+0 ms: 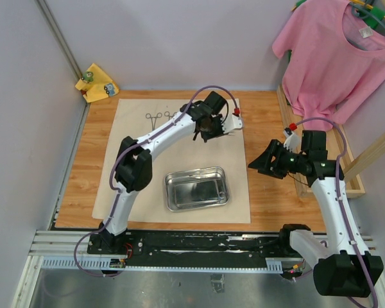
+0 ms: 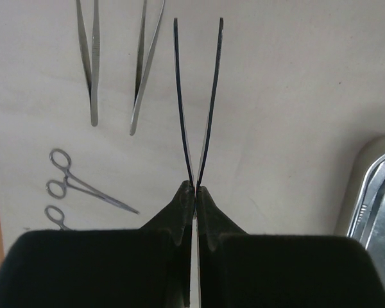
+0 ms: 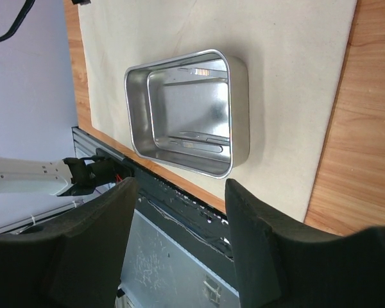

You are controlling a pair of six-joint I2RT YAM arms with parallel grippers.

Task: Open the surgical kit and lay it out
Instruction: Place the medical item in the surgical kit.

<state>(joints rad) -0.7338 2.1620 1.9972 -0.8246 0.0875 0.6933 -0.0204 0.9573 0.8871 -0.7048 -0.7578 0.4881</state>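
One pair of light, springy, slick tweezers [image 2: 187, 151] sits clenched in the left hand [image 2: 194, 189] near its joint; right hand [image 3: 179, 192] released.

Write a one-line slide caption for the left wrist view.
Left gripper shut on slim steel tweezers over the beige cloth wrap, beside two laid-out steel tweezers and ring-handled steel forceps.

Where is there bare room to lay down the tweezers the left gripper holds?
Bare cloth lies between the tweezers in the left gripper and the tray. The tweezers' other side is crowded: two laid-out tweezers and forceps lie there.
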